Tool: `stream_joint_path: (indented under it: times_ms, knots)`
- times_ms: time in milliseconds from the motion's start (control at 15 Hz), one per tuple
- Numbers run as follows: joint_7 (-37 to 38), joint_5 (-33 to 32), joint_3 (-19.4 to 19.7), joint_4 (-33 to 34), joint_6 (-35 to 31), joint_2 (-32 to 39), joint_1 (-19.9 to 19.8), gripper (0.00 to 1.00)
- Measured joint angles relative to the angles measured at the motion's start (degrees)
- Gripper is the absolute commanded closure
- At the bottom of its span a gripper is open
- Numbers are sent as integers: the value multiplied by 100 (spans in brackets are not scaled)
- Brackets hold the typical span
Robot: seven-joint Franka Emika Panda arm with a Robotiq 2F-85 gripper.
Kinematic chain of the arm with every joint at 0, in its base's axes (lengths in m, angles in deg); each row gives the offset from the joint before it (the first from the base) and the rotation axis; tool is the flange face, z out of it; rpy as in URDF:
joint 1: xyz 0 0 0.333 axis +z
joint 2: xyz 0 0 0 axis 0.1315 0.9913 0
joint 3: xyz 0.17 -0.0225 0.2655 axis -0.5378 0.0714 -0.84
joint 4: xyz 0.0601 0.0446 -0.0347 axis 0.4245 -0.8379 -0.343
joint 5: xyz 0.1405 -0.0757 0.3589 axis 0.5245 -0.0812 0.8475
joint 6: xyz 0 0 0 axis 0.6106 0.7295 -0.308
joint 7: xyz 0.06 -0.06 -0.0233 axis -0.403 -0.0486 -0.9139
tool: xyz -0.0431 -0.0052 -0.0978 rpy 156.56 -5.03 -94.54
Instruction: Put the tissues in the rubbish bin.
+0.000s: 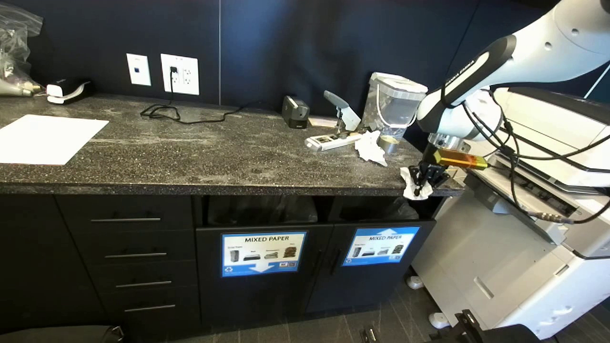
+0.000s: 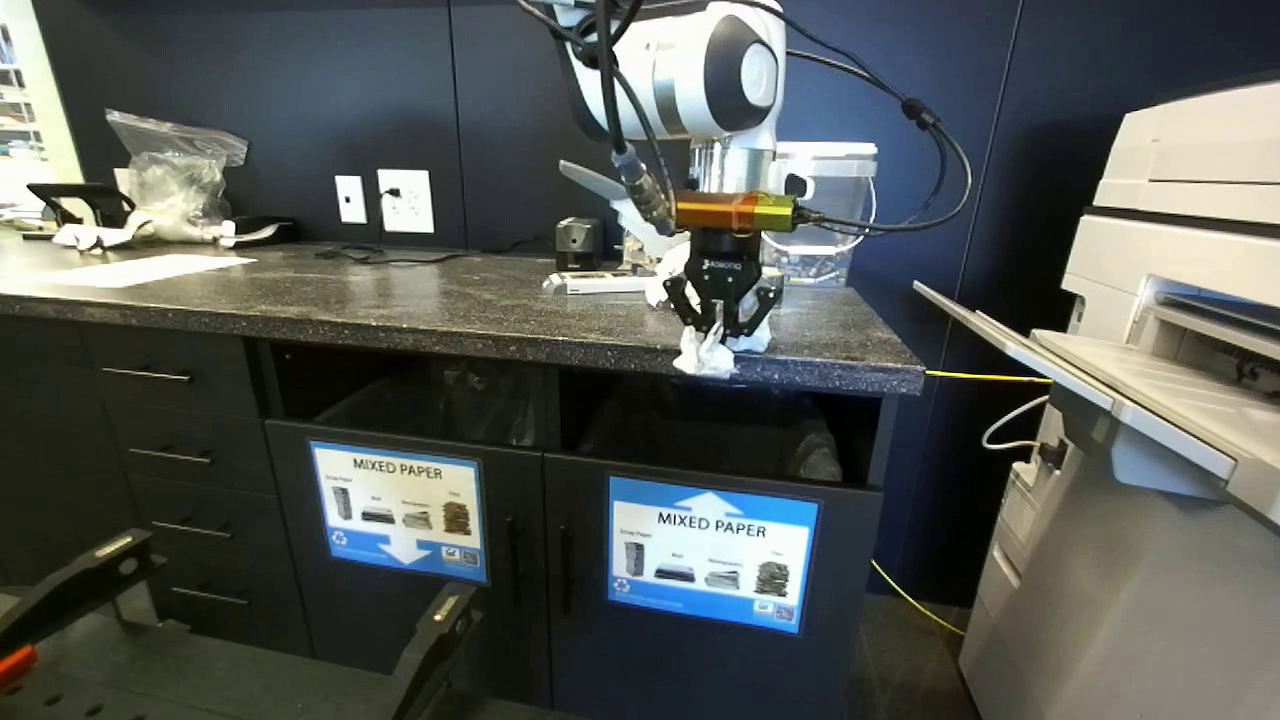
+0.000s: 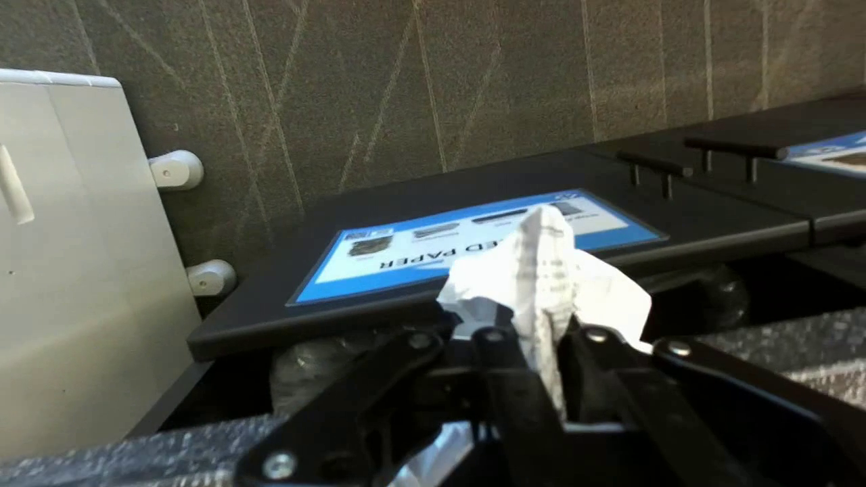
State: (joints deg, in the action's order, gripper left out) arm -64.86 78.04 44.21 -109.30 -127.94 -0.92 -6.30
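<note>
My gripper (image 2: 718, 326) is shut on a crumpled white tissue (image 2: 706, 356) at the counter's front edge. In the wrist view the held tissue (image 3: 541, 270) sticks out between the black fingers (image 3: 496, 358). Behind it, a white wad (image 2: 752, 338) shows past the fingers; whether it is a separate tissue is hard to tell. Farther back on the counter lies another tissue (image 1: 371, 148), beside the stapler. Below the counter, under my gripper, is the rubbish bin (image 2: 845, 560), a dark compartment with a slot above its blue-edged label (image 2: 712, 550).
A similar compartment (image 2: 300, 520) with a paler label adjoins the bin. On the counter (image 1: 214, 152) are a long-arm stapler (image 1: 333, 141), a pencil sharpener (image 1: 295, 112), a tape roll (image 1: 388, 144), a clear bucket (image 1: 395, 102) and a white sheet (image 1: 47, 138). A large printer (image 1: 500, 267) stands alongside.
</note>
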Motion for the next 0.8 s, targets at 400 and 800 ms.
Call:
stream_joint_path:
  times_ms: [400,800]
  knots:
    - [-1199,609,-489,-1857,-1320,-508,-484,90]
    - [-2950,2322,-2239,-2766,-3146,-346,-2000,90]
